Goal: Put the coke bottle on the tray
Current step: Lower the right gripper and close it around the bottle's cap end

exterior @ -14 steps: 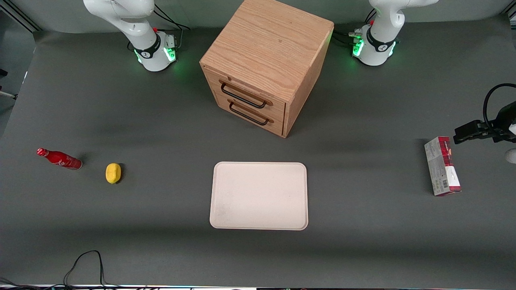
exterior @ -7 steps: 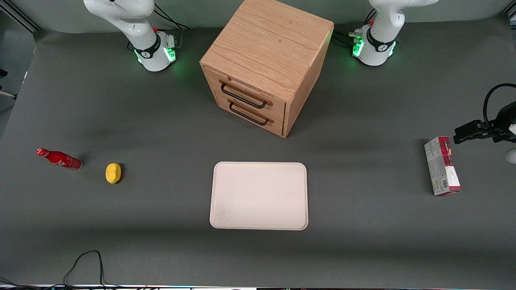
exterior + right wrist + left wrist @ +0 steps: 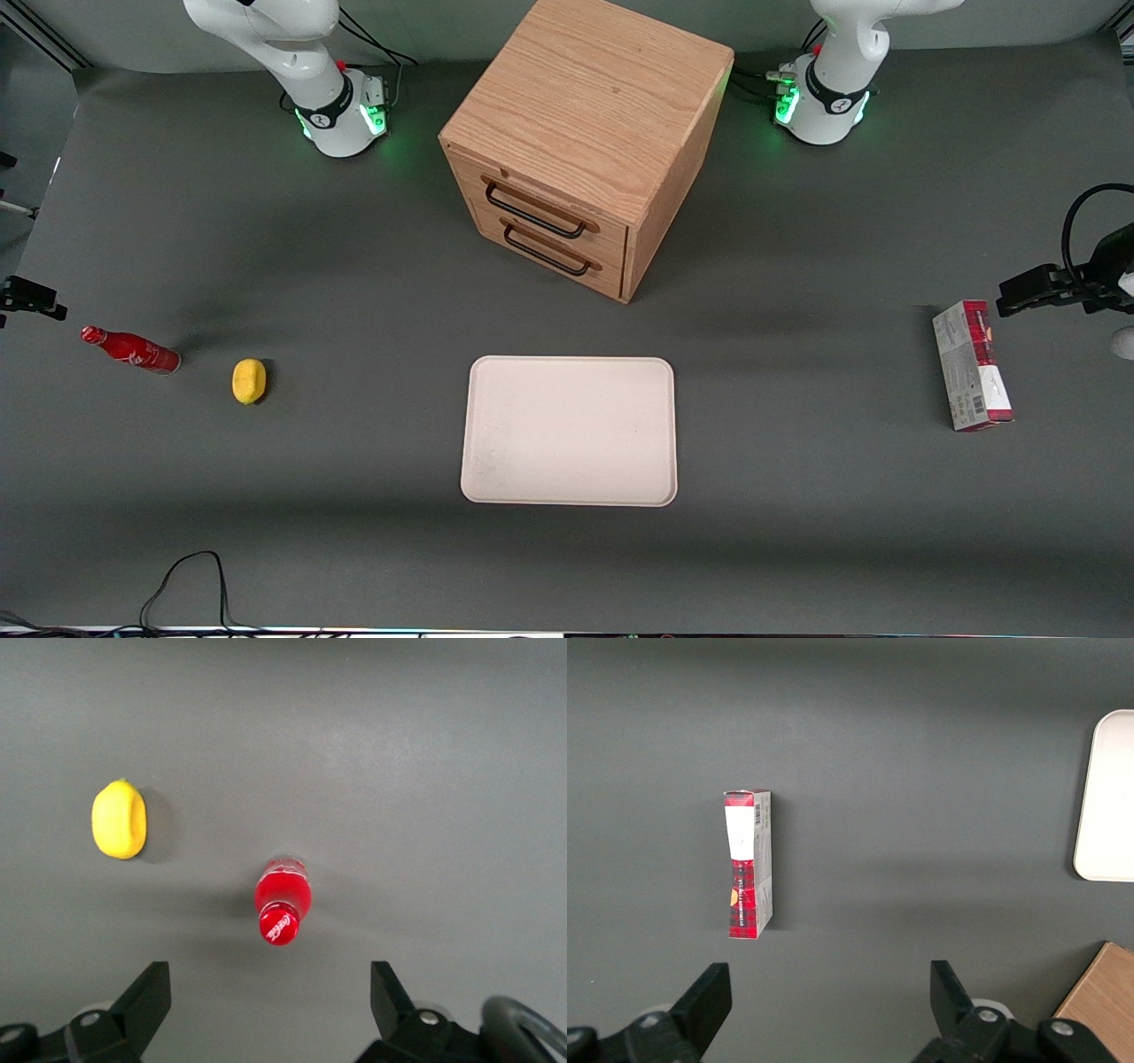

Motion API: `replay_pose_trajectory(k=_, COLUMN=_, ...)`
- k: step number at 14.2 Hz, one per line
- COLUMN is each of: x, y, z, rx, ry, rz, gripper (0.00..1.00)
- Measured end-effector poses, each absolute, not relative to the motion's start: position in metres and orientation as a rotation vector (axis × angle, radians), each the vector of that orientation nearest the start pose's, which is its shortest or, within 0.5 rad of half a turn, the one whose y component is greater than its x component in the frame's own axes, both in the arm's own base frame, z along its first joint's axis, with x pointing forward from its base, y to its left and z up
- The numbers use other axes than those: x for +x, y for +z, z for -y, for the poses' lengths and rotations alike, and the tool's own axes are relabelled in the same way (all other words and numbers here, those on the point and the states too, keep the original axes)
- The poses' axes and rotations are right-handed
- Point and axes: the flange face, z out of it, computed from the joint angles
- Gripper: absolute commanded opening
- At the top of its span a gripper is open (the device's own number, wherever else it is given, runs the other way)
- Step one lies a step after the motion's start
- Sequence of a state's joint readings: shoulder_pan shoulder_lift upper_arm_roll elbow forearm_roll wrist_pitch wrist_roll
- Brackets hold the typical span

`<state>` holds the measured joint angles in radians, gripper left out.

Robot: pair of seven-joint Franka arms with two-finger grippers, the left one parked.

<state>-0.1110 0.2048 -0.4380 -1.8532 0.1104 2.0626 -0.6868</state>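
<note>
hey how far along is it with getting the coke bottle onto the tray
Nothing is done yet: the tray holds nothing. The coke bottle rests on the table beside a lemon, toward the working arm's end. In hand: the gripper hovers open above the bottle. Grasping, carrying and placing remain.

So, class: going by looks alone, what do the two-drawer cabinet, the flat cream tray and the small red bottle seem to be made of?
Two-drawer wooden cabinet: light wood or veneer, grain lines visible, matt. Flat cream tray: probably matt plastic, plain and glare-free. Small red bottle: glossy, likely plastic or coated metal; its shine leaves this open. The right arm's gripper hangs above the bottle, jaws open.
</note>
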Motion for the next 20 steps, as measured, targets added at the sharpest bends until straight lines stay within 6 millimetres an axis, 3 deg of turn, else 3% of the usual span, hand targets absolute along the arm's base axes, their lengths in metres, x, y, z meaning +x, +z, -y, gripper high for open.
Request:
replay_pose_trajectory(k=8, x=0.529, y=0.343, z=0.310, rx=-3.116, ry=-0.100, rz=0.188, gripper=1.00)
replay_pose_trajectory(k=12, x=0.523, y=0.333, z=0.310, rx=-3.119, ry=-0.093, rz=0.181, gripper=1.00)
replay_pose_trajectory(k=13, x=0.523, y=0.332, z=0.309, rx=-3.119, ry=-0.091, rz=0.180, gripper=0.93)
replay_pose_trajectory(k=15, x=0.522, y=0.331, z=0.309, rx=-3.117, ry=-0.088, rz=0.181, gripper=0.58)
replay_pose_trajectory(k=17, x=0.522, y=0.329, z=0.309, rx=-3.117, ry=-0.084, rz=0.185, gripper=0.37)
replay_pose_trajectory(k=20, x=0.522, y=0.329, z=0.309, rx=-3.116, ry=-0.083, rz=0.203, gripper=0.20)
